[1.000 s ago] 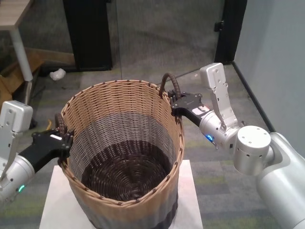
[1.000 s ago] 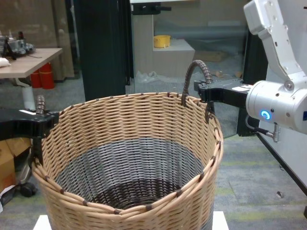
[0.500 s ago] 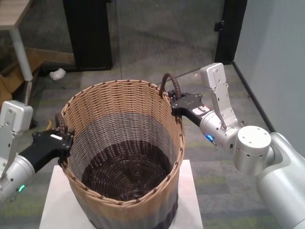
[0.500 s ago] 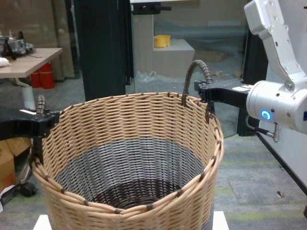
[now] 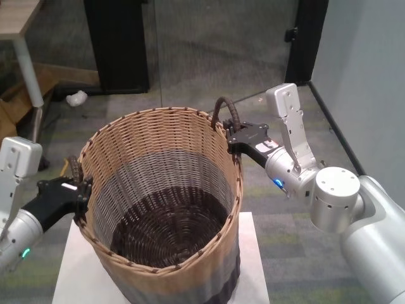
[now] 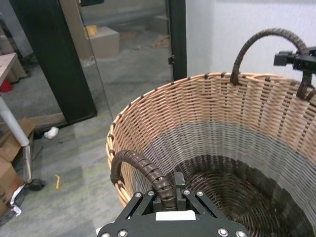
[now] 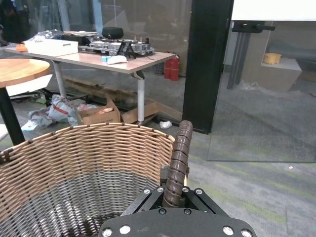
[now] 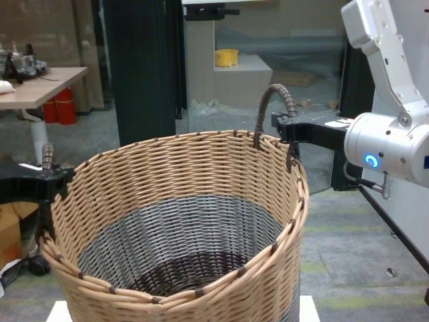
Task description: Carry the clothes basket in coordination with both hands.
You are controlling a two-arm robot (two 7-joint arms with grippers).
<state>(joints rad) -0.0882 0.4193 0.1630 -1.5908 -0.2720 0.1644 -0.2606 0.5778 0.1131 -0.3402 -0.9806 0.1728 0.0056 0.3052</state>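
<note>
No readable writing or brand shows anywhere. The basket stands on the white surface, tilted, its left rim lower than its right. The left gripper has its fingers clenched on the left handle; the right gripper has its fingers clenched on the right handle. The basket covers most of the surface, nearly reaching its edges. Open carpeted floor lies beyond, with a black pillar behind.

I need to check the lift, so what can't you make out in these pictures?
- Basket underside: hidden by its own wall in the head view, cut off by the chest view's lower edge.
- Left gripper: partly cut off by the left edge, chest view.
- Right gripper fingertips: under the handle, right wrist view.
</note>
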